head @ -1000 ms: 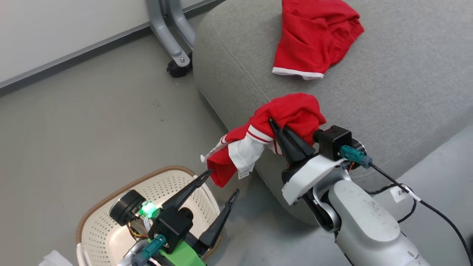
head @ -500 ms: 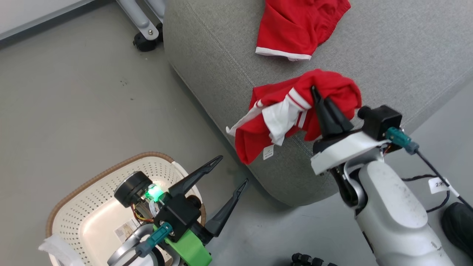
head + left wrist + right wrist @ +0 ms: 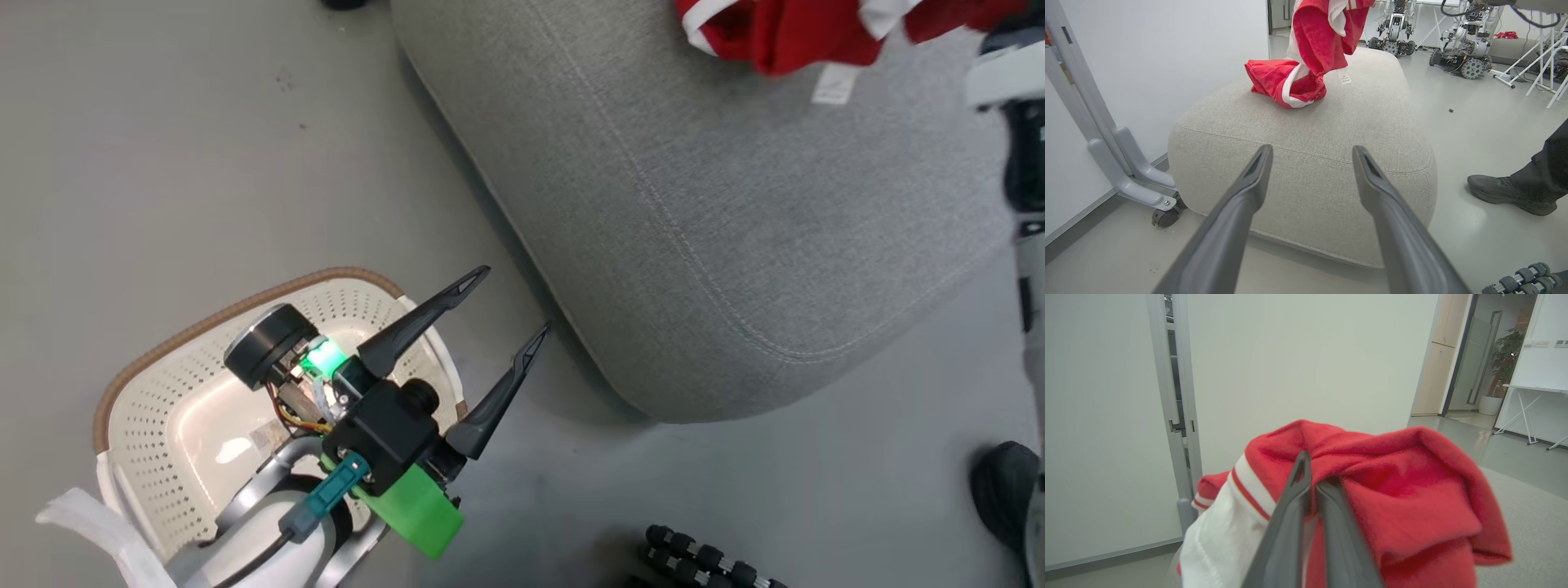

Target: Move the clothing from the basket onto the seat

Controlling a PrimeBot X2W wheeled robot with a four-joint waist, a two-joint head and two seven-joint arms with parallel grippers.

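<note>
The cream basket (image 3: pixel 147 412) with its brown rim stands on the floor at the lower left, and no clothing shows inside it. My left gripper (image 3: pixel 513 301) hangs open over its right edge, holding nothing; its fingers (image 3: pixel 1249 192) point at the grey seat (image 3: pixel 1310 134). Red shorts (image 3: pixel 1274 79) lie on the seat's top. Above them hangs the red-and-white top (image 3: pixel 1323 32), with my right gripper (image 3: pixel 1312 473) shut on it. In the head view the top (image 3: pixel 784 37) dangles over the seat (image 3: pixel 735 245) at the upper right, beside my right arm (image 3: pixel 1016 122).
A person's dark shoe (image 3: pixel 1506 194) stands on the floor right of the seat. A grey wheeled frame leg (image 3: pixel 1126 179) stands by the wall at the seat's left. A black ribbed object (image 3: pixel 702 559) lies near my base. Other robots (image 3: pixel 1466 45) stand far behind.
The head camera has shifted. My right gripper has carried the top from the seat's front edge further over the seat, towards the shorts. The left gripper stays open over the basket.
</note>
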